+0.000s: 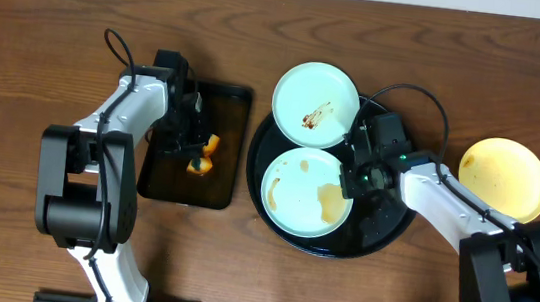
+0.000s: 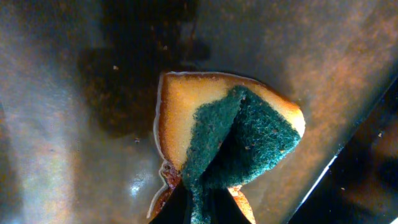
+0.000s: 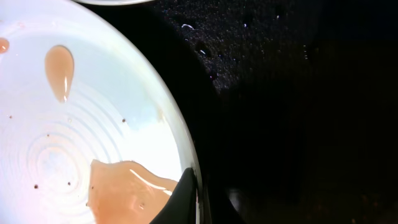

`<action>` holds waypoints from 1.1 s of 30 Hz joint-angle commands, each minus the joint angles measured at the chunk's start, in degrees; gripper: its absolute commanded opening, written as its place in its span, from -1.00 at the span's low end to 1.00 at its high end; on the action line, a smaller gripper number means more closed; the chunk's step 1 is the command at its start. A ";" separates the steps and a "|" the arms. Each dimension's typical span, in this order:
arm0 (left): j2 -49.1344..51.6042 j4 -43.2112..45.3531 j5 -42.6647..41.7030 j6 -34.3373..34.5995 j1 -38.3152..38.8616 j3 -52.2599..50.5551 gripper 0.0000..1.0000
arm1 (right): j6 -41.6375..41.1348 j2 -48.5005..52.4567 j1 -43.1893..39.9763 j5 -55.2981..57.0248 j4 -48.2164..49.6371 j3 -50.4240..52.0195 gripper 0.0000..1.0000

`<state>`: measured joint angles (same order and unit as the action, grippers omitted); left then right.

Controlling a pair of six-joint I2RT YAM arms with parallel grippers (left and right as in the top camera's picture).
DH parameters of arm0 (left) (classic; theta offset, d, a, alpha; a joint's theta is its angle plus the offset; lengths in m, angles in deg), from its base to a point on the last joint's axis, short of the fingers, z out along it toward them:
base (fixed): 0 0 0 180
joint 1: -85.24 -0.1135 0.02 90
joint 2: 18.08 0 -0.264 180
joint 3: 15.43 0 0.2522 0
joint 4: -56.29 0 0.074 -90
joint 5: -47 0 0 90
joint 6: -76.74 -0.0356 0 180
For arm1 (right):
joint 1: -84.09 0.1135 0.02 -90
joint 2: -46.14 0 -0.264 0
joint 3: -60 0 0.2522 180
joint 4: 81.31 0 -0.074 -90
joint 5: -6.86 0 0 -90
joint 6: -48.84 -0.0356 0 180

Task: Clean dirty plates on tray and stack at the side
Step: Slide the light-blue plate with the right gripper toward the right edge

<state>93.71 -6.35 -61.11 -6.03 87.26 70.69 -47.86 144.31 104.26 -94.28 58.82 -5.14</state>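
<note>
A pale mint-blue plate (image 1: 296,189) with brown sauce lies in the round black tray (image 1: 388,224). My right gripper (image 1: 353,175) is shut on its right rim; in the right wrist view one finger (image 3: 198,199) lies over the rim of the plate (image 3: 93,124), and the other is lost against the dark tray (image 3: 298,93). A second mint-blue plate (image 1: 315,104) with a brown smear rests on the tray's back rim. The yellow plate (image 1: 504,178) lies on the table at the right. My left gripper (image 1: 190,148) is shut on a yellow and green sponge (image 2: 230,134).
The sponge (image 1: 204,154) rests in the smaller black rectangular tray (image 1: 224,106) left of the round tray. The wet floor of this tray (image 2: 74,124) fills the left wrist view. Brown wooden table (image 1: 40,46) lies all around.
</note>
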 commanded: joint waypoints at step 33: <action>0.70 -0.61 -0.72 -0.96 0.04 -0.02 -0.85 | -3.21 -14.53 -7.98 26.10 -14.86 0.76 -0.98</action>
<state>93.71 -6.38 -61.11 -6.05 87.26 70.69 -47.53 129.86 98.92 -71.81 44.59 -4.33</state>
